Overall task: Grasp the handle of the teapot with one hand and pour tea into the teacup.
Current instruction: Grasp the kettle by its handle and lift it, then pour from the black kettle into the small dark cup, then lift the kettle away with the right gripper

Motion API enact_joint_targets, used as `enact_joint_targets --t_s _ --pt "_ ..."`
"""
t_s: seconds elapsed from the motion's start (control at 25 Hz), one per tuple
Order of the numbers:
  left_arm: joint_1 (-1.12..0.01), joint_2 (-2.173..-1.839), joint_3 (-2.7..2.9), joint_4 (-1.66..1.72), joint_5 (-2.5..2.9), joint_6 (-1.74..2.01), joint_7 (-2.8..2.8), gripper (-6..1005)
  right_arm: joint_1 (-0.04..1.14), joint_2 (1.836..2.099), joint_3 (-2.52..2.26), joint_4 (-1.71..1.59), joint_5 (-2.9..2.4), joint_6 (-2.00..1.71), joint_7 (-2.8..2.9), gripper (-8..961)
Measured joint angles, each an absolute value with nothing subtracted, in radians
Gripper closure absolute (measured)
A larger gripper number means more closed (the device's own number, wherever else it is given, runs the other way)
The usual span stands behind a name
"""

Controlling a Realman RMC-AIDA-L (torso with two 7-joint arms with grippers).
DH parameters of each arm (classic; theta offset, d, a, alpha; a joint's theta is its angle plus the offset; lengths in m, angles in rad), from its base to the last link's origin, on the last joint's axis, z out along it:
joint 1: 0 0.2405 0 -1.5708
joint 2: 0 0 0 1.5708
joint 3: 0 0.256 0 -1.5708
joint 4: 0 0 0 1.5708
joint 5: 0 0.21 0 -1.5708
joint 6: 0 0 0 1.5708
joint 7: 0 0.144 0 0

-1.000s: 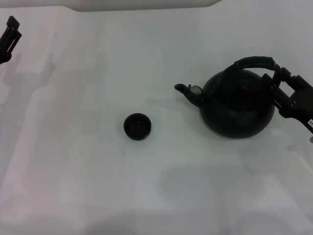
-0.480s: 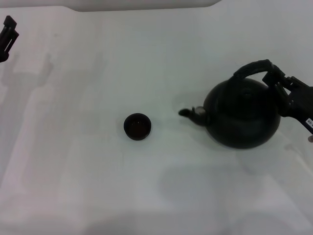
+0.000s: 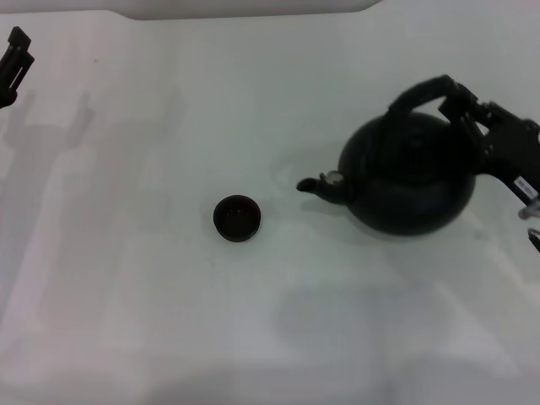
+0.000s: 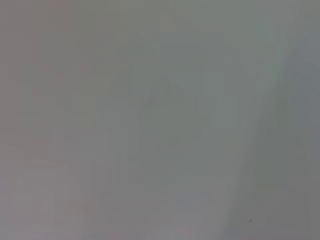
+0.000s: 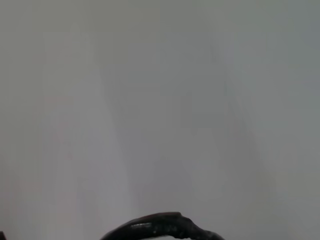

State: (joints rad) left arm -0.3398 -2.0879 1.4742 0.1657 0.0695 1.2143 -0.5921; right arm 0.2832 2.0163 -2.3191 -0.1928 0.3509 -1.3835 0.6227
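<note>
A plain white desk (image 3: 152, 321) fills the head view, bare apart from the tea things. At its right side the right hand (image 3: 467, 108) pinches the right end of the handle (image 3: 418, 93), the black hoop arching over the teapot (image 3: 407, 173); the pot hangs from that off-centre hold, spout (image 3: 319, 185) pointing left toward the teacup (image 3: 237, 218). The cup sits well apart from the spout, nearer the middle of the desk. The left hand (image 3: 15, 59) is parked at the far left edge; its fingers stand wide open.

The risks, as I judge them: gripped at the hoop's end, the heavy pot could swing or slip round in the fingers, tipping tea out short of the cup. The cup is small, so a spout held too high or off line would splash the desk, and a low spout could knock the cup aside.
</note>
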Motion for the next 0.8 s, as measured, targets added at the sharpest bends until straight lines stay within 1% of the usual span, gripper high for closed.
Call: enact_joint_targets --t_s 0.4,0.8 --pt "-0.339 -2.09 1.481 0.166 0.078 1.213 -0.598 106 0.391 2.019 -2.315 -0.227 0.353 -1.335 0.508 764" --pt "-0.348 -2.091 1.5 0.166 0.079 1.208 -0.601 106 0.408 2.019 -2.326 -0.286 0.35 -1.281 0.314 773"
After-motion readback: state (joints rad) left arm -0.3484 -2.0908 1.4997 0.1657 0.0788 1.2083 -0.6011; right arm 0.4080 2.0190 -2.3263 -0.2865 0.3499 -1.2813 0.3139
